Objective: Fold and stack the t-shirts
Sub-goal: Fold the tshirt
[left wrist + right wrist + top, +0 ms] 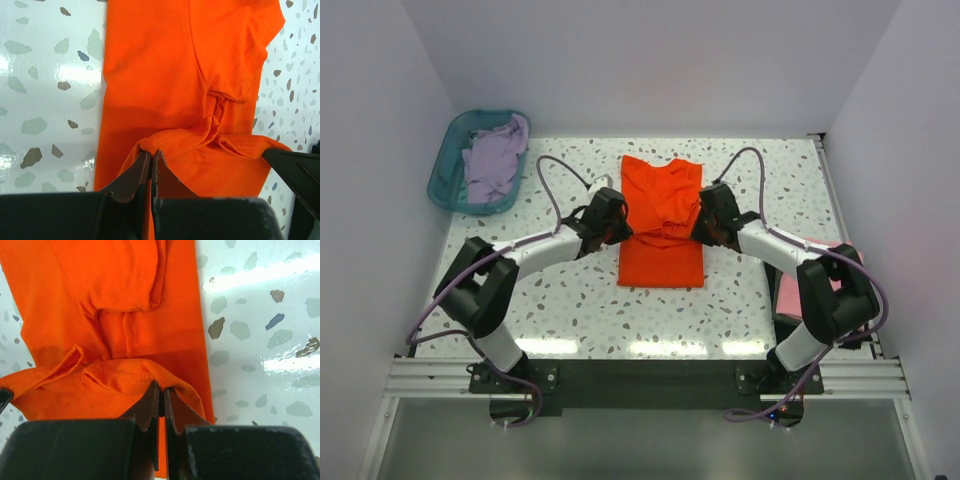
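Orange-red t-shirt: table centre, narrowed lengthwise, fold apparently half made; left gripper and right gripper each clamped on a pinch of its cloth. Pink t-shirt: flat beside right arm, seemingly done. Lavender t-shirt: crumpled in teal basket, still to fold

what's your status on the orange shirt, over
Left gripper shut on orange shirt, left edge. Right gripper shut on right edge. Cloth bunched between them. Nothing in the way; lavender shirt in basket, far left.
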`<control>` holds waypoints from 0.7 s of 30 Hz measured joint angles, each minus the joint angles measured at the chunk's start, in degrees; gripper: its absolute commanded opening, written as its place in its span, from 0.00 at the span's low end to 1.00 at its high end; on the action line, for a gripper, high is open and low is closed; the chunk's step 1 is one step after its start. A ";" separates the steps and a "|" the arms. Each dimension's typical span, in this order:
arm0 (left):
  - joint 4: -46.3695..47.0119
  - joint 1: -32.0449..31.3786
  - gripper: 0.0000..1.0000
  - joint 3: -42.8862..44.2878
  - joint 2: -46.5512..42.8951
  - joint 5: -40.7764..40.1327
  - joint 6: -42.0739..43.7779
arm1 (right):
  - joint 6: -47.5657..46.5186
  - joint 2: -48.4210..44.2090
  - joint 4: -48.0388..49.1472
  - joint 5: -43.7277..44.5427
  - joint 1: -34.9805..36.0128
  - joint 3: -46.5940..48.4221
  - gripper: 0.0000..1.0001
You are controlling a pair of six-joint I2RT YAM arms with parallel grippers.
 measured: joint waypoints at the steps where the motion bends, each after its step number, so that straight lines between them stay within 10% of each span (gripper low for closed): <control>1: 0.00 0.31 0.00 0.44 0.44 0.33 0.02 | 0.02 0.57 0.33 -0.31 -0.55 0.26 0.00; 10: 0.17 3.41 0.04 4.70 5.44 2.71 0.22 | 0.17 6.16 1.46 -3.15 -3.45 4.98 0.00; 17: 2.99 6.45 0.58 5.90 8.02 6.12 2.86 | 0.26 9.62 1.90 -4.66 -4.85 8.68 0.44; 21: 3.82 9.42 0.62 7.72 8.00 8.59 5.53 | -0.42 10.14 1.66 -4.90 -6.40 10.58 0.63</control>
